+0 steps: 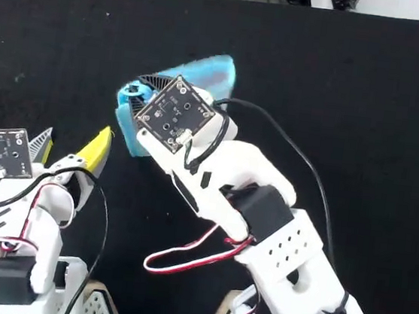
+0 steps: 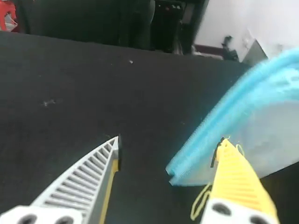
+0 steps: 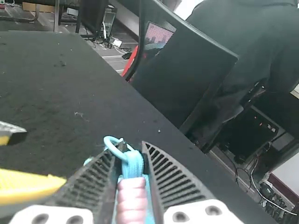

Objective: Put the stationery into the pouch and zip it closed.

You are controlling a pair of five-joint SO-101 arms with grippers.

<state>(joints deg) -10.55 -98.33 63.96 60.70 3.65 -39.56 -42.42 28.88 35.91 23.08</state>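
The left claw [image 1: 75, 136] sits nearest the robot's base, at the near left of the black table [image 1: 339, 81]. Its grey finger [image 2: 88, 182] and yellow finger [image 2: 233, 182] are spread wide, with bare table surface between the tips. It grips nothing. In the left wrist view the yellow finger overlaps the near edge of the pouch [image 2: 261, 121]; whether the two touch cannot be determined. The pouch edge closest to that finger is ribbed. Further out, the right arm reaches diagonally from the near right toward the table centre. The right claw [image 3: 128, 149] has its two black fingers pressed together on a light blue loop [image 3: 133, 165] at one end of the pouch. A pink rounded item [image 3: 131, 198] sits between the fingers, closer to the wrist; its identity cannot be determined. In the high view the right claw [image 1: 143, 89] is at the pouch end that faces the left side of the table. The pouch [image 1: 204, 73] is light blue and translucent and extends beyond the right claw, left of the table centre. Whether its zip is closed cannot be determined. Black table surface continues beyond the pouch to the far edge.
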